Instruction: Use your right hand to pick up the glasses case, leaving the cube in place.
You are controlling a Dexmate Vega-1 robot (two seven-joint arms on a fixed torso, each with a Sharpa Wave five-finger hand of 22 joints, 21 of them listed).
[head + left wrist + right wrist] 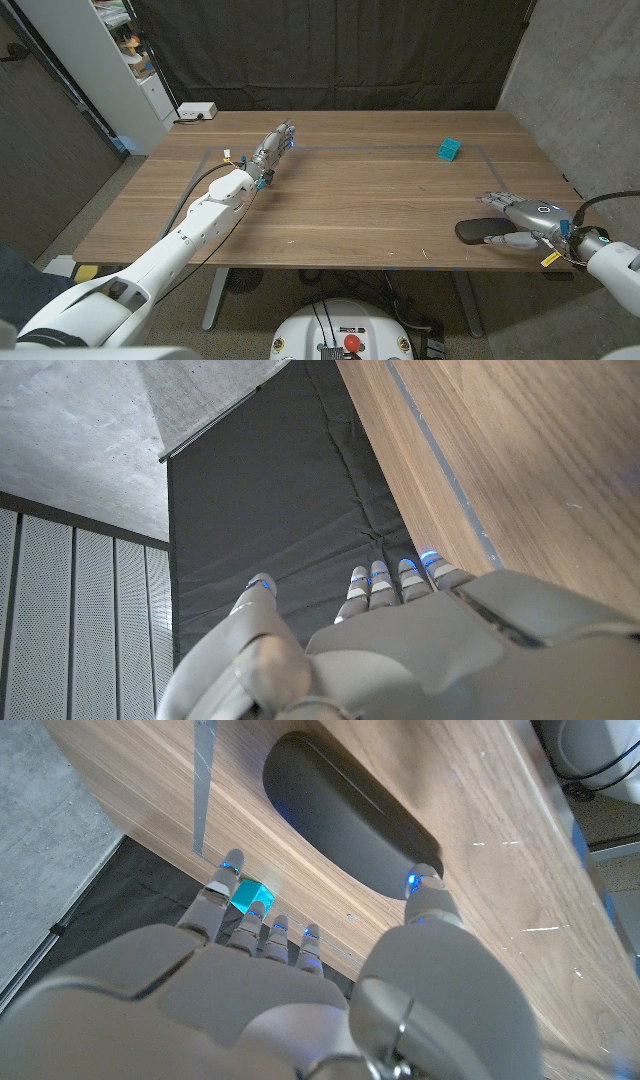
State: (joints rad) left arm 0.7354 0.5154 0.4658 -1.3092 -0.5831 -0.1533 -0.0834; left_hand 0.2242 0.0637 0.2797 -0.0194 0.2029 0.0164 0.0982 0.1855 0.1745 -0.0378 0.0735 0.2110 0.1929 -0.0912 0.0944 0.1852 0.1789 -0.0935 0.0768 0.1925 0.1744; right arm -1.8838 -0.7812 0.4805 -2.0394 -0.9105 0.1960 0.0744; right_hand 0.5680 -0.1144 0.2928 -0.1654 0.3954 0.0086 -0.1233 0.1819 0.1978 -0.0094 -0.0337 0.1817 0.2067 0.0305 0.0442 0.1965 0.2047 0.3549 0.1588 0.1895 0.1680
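The dark oval glasses case point(476, 231) lies near the table's front right edge. My right hand point(524, 217) sits just to its right with fingers spread, holding nothing. In the right wrist view the thumb tip point(424, 880) reaches the near end of the glasses case point(340, 810), and the other fingers point(262, 930) stretch out beside it. The small teal cube point(448, 150) stands at the back right, apart from the case, and shows between the fingers in the right wrist view point(251, 898). My left hand point(272, 147) is stretched out at the back left, fingers straight, holding nothing point(400, 650).
A thin taped rectangle point(400, 148) marks the wooden table point(350, 210). A white box point(196, 111) sits at the back left corner. A white shelf unit point(120, 60) stands left of the table, and a black curtain hangs behind it.
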